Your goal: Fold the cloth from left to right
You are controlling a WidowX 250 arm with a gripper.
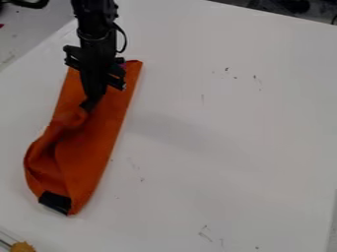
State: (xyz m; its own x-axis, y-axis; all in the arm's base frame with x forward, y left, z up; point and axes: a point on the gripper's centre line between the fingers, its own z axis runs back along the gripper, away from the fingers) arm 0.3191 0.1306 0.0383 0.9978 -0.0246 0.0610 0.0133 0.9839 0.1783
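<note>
Pinching 1 bunched fold of the orange cloth (pixel 92 147), the black gripper (pixel 88 104) closed.

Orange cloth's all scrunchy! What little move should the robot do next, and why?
Maybe the gripper, if it has hold of the orange cloth, should ease it slightly toward the picture's right. Its tip is at the scrunched left side, while the right edge runs nearly straight, and the fold goes rightward.

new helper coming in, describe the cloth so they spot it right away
On the white table, at its left side, under the black gripper, lies a long orange cloth. A black patch marks its near end, and it is far larger than the small yellowish thing nearby.
</note>
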